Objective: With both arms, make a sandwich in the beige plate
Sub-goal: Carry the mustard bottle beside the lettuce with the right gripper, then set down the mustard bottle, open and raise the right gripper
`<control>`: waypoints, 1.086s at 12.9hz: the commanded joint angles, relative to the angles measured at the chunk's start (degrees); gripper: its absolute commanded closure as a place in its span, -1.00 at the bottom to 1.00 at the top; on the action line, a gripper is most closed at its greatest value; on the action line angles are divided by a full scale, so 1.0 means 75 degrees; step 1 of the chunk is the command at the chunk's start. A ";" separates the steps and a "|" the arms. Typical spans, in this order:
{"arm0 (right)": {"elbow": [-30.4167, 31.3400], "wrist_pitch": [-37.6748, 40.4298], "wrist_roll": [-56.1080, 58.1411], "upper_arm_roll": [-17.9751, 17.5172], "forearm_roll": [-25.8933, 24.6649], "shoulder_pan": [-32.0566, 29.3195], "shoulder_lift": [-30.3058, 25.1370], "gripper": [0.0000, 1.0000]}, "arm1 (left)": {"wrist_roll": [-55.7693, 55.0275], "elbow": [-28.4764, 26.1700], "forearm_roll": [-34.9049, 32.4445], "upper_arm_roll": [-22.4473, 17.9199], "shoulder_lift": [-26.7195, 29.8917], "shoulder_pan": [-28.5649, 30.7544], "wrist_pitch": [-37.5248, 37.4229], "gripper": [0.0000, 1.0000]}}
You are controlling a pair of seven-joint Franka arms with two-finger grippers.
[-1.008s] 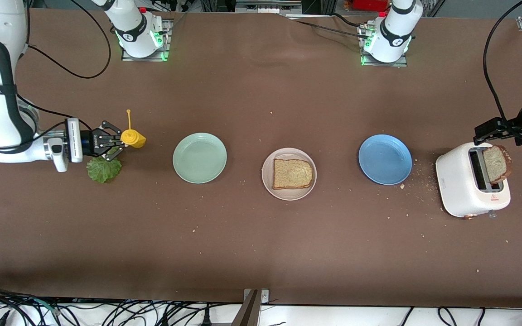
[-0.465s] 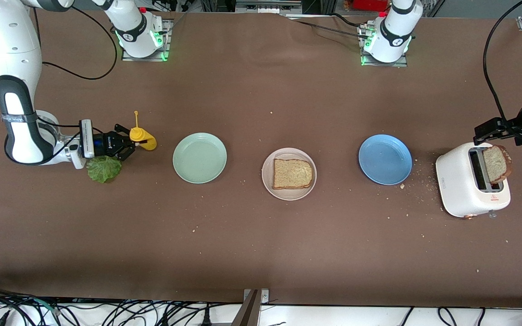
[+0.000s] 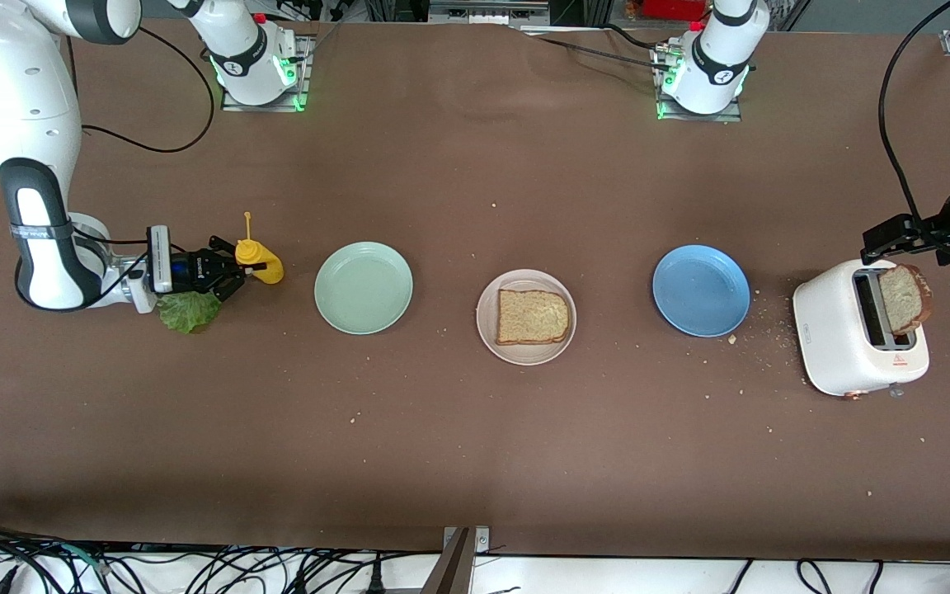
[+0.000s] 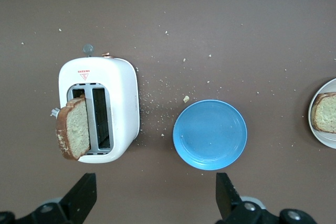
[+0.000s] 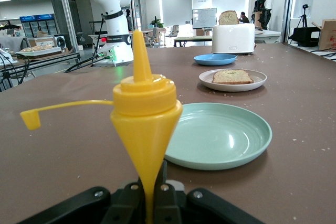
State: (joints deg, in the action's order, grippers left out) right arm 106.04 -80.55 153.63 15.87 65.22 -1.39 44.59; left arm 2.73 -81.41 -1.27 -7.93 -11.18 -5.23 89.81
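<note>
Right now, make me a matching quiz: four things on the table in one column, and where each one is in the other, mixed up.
1. toast slice
2. second toast slice
3. yellow bottle
4. lettuce

A. in the toaster slot
B. on the table, beside the right gripper
C. on the beige plate
D. held in the right gripper

Pairs: 1-C, 2-A, 3-D, 4-B

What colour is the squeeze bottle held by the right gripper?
Yellow: the squeeze bottle, gripped by the right gripper, shows best in the right wrist view.
</note>
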 commanded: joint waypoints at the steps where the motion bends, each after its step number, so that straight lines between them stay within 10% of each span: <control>1: -0.0194 0.0264 -0.0068 -0.0077 0.0151 -0.0155 0.0090 0.12 | 0.0034 0.0026 0.0263 -0.0009 0.0026 0.0029 0.0025 -1.00; 6: -0.0404 0.0393 -0.1005 -0.0065 0.0046 -0.0166 0.0055 -0.96 | 0.0023 0.0038 0.0522 -0.0009 0.0026 0.0006 0.0025 -1.00; 14: -0.1223 0.0896 -0.3569 0.0941 -0.0960 -0.0155 -0.0155 -0.97 | 0.0034 0.0038 0.0510 0.0003 0.0049 0.0006 0.0025 -1.00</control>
State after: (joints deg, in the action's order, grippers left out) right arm 99.27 -75.63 132.96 21.40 61.11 -2.02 44.43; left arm 2.73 -81.41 1.37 -7.92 -11.18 -5.23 89.87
